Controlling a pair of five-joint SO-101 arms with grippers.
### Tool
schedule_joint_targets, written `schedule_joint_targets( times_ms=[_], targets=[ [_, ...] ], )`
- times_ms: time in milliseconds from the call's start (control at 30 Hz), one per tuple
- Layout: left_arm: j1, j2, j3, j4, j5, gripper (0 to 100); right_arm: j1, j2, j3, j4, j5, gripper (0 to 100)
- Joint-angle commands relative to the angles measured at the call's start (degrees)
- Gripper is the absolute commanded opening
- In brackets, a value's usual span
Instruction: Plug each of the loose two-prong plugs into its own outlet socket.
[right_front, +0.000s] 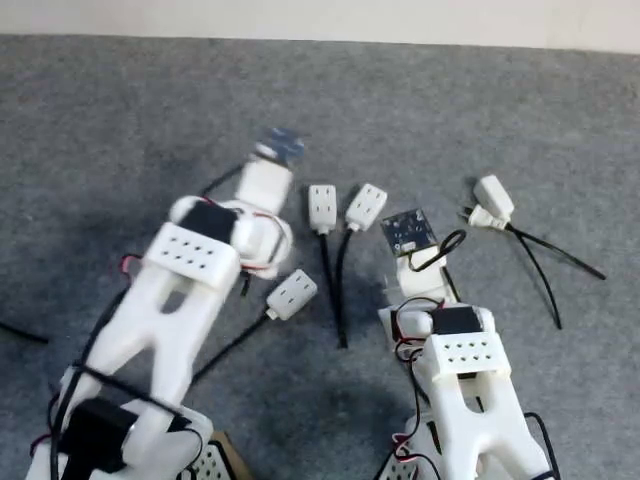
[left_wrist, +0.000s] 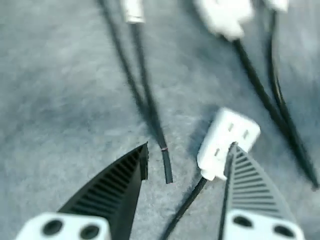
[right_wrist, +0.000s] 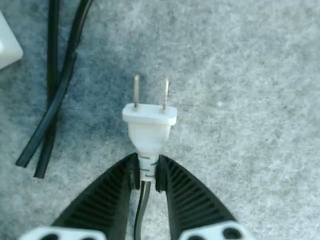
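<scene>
Right tool (right_wrist: 146, 167): closed on the ribbed neck of a white two-prong plug (right_wrist: 149, 122), directly behind the plug body. Both prongs point straight away from the tool. Whether the plug rests on the grey counter (right_wrist: 250, 75) or is held just above it cannot be determined. Left tool (left_wrist: 189, 150): part open, holding nothing, low over the counter. A white outlet socket (left_wrist: 227, 142) lies at the tip of one of its fingers (left_wrist: 250, 185); contact between the two cannot be confirmed. The socket's black cord runs back under the tool. The cut end of another black cord (left_wrist: 166, 172) lies between the open fingers. In the high view this socket sits just beside the left arm (right_front: 180, 290). Two further sockets (right_front: 320, 205) lie side by side farther out on the counter. Their cords run together toward the arms and end between the left arm and the right arm (right_front: 460, 370). A second plug (right_front: 490, 205) lies loose on the counter beyond the right arm, right against another socket, prongs turned toward the other sockets. No plug is seated in any socket.
</scene>
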Motion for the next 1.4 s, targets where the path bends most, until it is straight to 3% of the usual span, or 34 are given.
schedule_joint_targets(
  times_ms=[0,133,333,467,600,833,1100,1367],
  targets=[
    [-2.77,-5.23,-1.63,0.26,10.90,25,-5.23,-1.19,-1.63,-0.48,0.70,0.5],
    [-6.90,-14.55,3.82,-1.49,17.76,25,-12.26,0.48,-10.15,6.37,0.70,0.5],
    [-9.80,-36.18,24.66,-10.99,26.81,25,-19.74,11.74,-26.15,9.98,0.44,0.5],
    [-11.03,-49.19,35.74,-11.78,27.08,25,-28.00,17.01,-27.21,4.00,-2.90,0.5],
    [-16.04,-58.51,45.14,-13.01,26.99,25,-34.33,17.10,-16.40,-10.51,-4.75,0.5],
    [-15.96,-65.71,50.15,-14.07,25.41,35,-35.38,6.90,-8.75,-16.40,-7.47,0.5],
    [-9.89,-65.71,50.33,-13.10,25.14,36,-35.38,-8.40,2.68,-20.09,-7.65,0.5],
    [-7.69,-65.80,50.24,-11.96,25.05,36,-35.56,-8.13,2.59,-19.56,-7.65,0.5]
  ],
)
